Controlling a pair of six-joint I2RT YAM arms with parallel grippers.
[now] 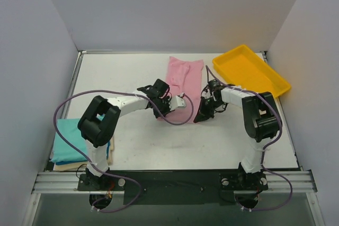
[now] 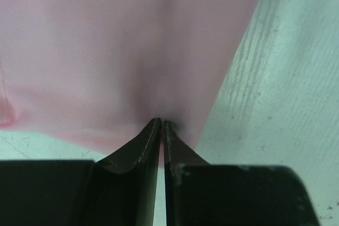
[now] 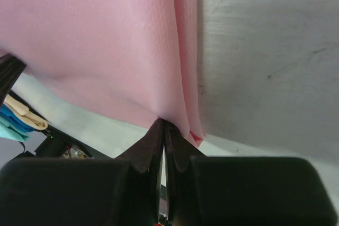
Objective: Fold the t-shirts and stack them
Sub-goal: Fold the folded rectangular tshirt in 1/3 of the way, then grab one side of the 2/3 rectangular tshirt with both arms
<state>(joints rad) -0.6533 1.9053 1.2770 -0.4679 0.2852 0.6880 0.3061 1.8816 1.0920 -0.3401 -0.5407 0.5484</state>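
Closed tight, the left tool [image 2: 160, 126] and right tool [image 3: 161, 125] each pinch the lower edge of the pink t-shirt [image 1: 185, 75], mid-frame; uneven pulling could slip thin cloth free.

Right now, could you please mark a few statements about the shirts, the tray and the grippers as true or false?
1. The left gripper and right gripper both have their jaws shut on the pink t-shirt. True.
2. The teal t-shirt lies under the cream t-shirt. False: teal is on top.
3. The pink t-shirt lies in the yellow tray. False: it lies on the table, left of the tray.
4. The teal and cream stack sits near the left arm's base. True.
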